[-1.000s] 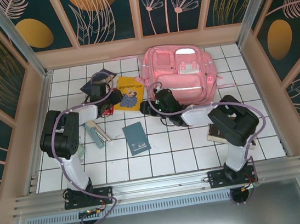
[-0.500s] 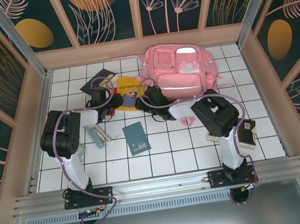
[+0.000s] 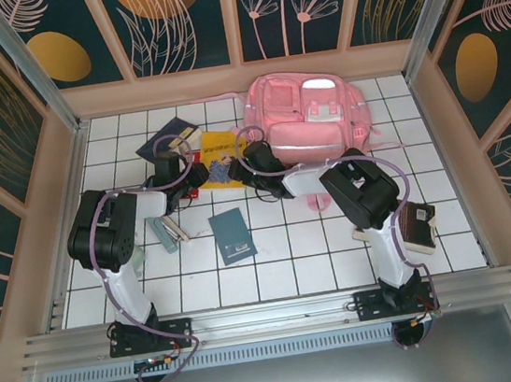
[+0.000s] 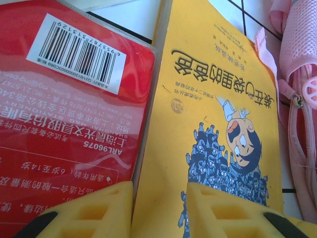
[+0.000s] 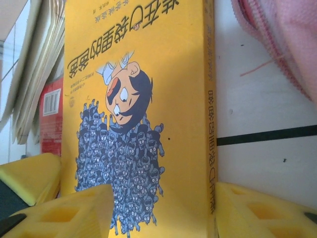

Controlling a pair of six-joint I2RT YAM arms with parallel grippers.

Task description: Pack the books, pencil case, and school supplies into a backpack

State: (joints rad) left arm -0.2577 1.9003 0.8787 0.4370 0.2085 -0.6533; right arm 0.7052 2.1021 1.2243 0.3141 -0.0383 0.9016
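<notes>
Both open and empty, the left pincer [image 4: 161, 210] is straddling one edge of the yellow book [image 4: 213, 99], the right pincer [image 5: 166, 213] the opposite edge.

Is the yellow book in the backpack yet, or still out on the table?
Still out. The yellow book lies flat and closed, cover up, on the white tiles beside the pink backpack, not inside it.

White tiled table [image 3: 293, 261]: books [image 3: 232, 235], backpack [image 3: 312, 118], supplies [image 3: 162, 230].
</notes>
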